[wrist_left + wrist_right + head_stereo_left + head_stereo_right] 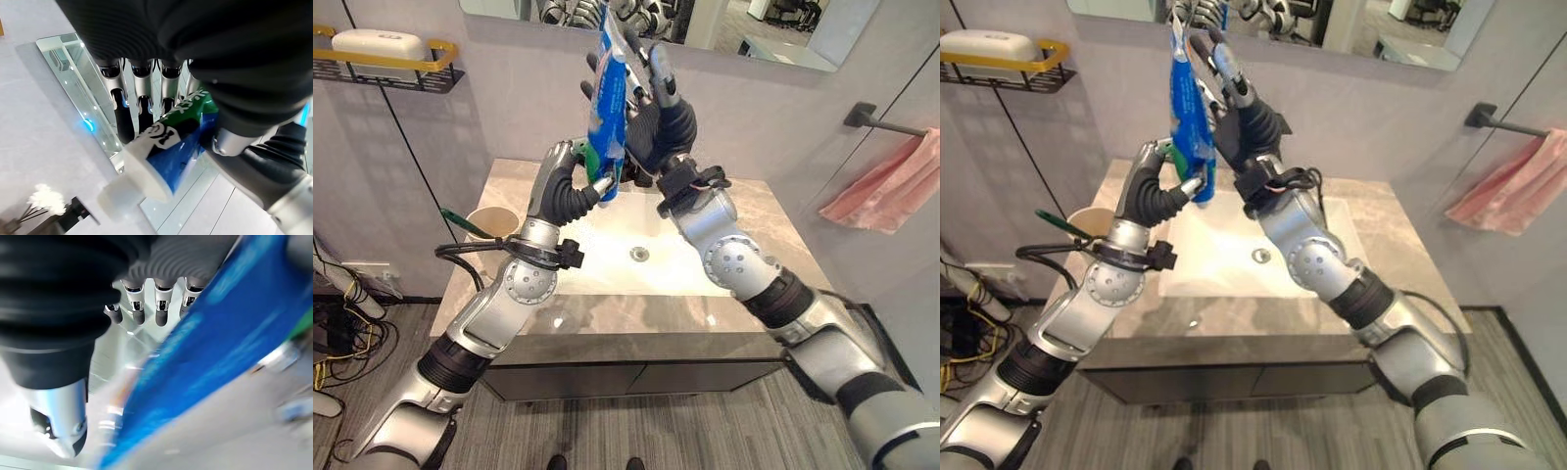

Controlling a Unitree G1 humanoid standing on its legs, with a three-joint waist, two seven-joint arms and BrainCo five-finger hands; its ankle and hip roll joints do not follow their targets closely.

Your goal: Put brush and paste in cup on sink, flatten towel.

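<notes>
Left hand (570, 191) fingers grip toothpaste tube (608, 93); right hand (651, 113) fingers straight alongside.

grey wall panels (401, 166), mirror (783, 24), wood-look floor (636, 426), yellow-railed wall shelf (386, 59)

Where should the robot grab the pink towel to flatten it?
Probably its lower hanging edge, reaching from the front with the right hand. The pink towel hangs bunched over the wall bar, so its upper part is crumpled and the loose bottom looks easiest to pinch and pull flat.
</notes>
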